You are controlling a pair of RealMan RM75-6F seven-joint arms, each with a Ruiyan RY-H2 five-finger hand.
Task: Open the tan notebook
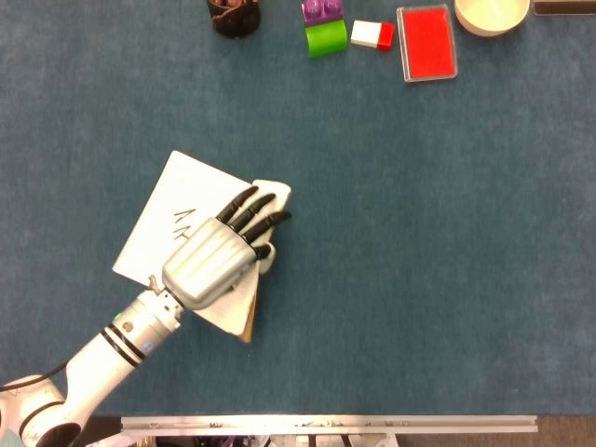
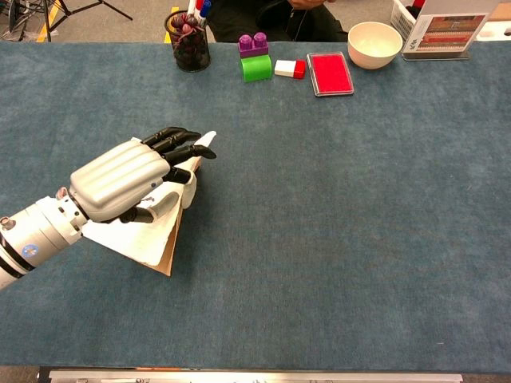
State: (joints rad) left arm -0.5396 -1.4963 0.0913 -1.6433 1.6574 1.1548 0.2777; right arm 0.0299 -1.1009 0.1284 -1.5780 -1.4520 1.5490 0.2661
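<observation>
The tan cardboard-covered notebook (image 1: 200,244) is lying toward the left side of the blue felt-covered bench (image 1: 419,261), roughly midway between its near and far edges. It is partly open: a white inside page with a few pencil marks (image 1: 177,219) is showing face up in the head view, while the tan cover (image 2: 172,239) is standing steeply on edge along the notebook's right side, not yet laid flat.

The left hand (image 1: 216,264), silver-backed with black fingers (image 1: 253,209), is resting over the cover's upper edge. The fingers are lying close together and nearly straight, pointing toward the far right, with the thumb seeming to sit under the cover; whether it is truly pinching the cover or only pushing it I cannot tell. The right hand is not showing in either view.

By my judgement the task is well past half done: the cover is lifted past upright, and what is left is carrying it over and down onto the bench to the right, then letting go.

Along the far edge are sitting a dark pen cup (image 2: 187,41), a purple-and-green block (image 2: 255,57), a white-and-red block (image 2: 289,69), a red flat case (image 2: 330,73) and a cream bowl (image 2: 374,43).
</observation>
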